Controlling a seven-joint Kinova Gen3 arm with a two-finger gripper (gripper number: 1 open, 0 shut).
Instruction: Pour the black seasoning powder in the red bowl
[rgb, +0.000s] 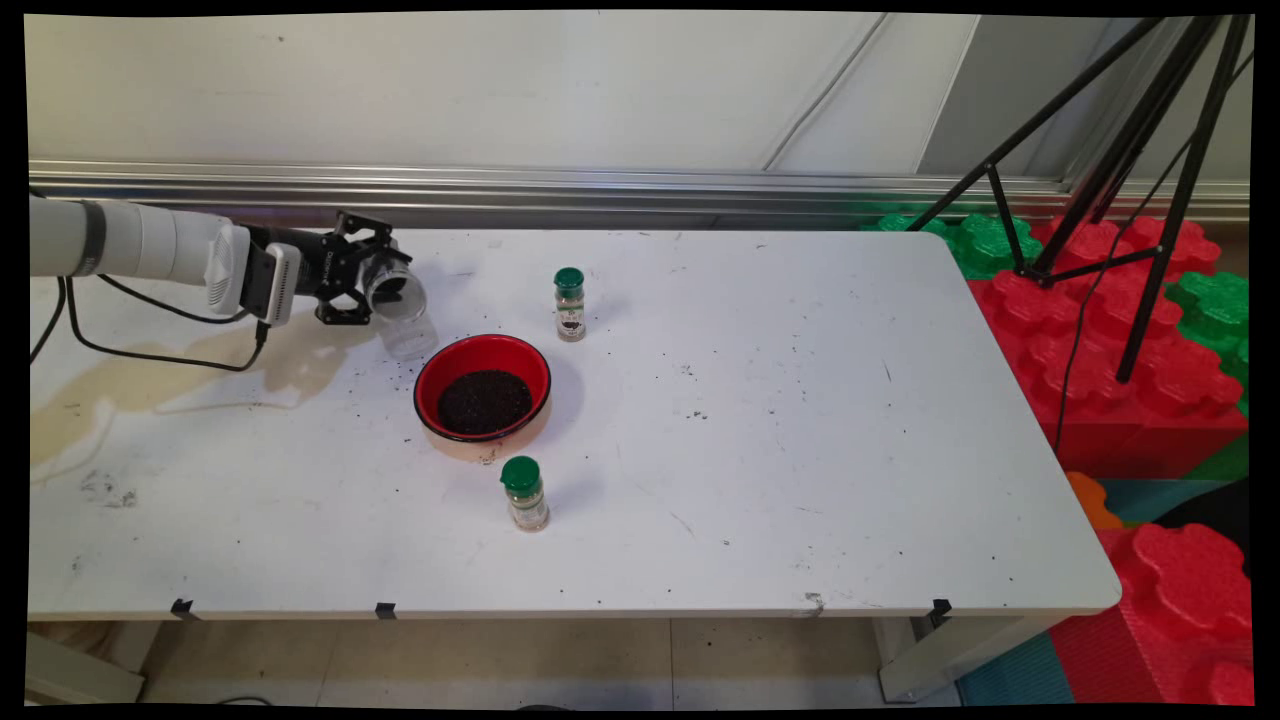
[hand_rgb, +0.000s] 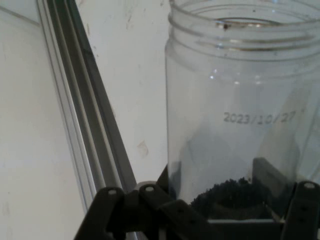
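clear jar (hand_rgb: 240, 125), clamped in the gripper (rgb: 375, 283), tilts mouth-up toward the red bowl (rgb: 483, 386) just below-right of it.

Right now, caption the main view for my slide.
Gripper holds a tilted clear jar beside a red bowl of dark grains.

White table (rgb: 800, 480), scratched and marked. Directly on it: 1 red bowl (rgb: 430, 375) of dark grains, left of the middle; 2 green-capped spice jars, the far jar (rgb: 570, 305) behind the bowl, the near jar (rgb: 524, 493) just before it. Scattered dark specks (rgb: 405, 375) beside the bowl; yellowish arm shadow at the left.
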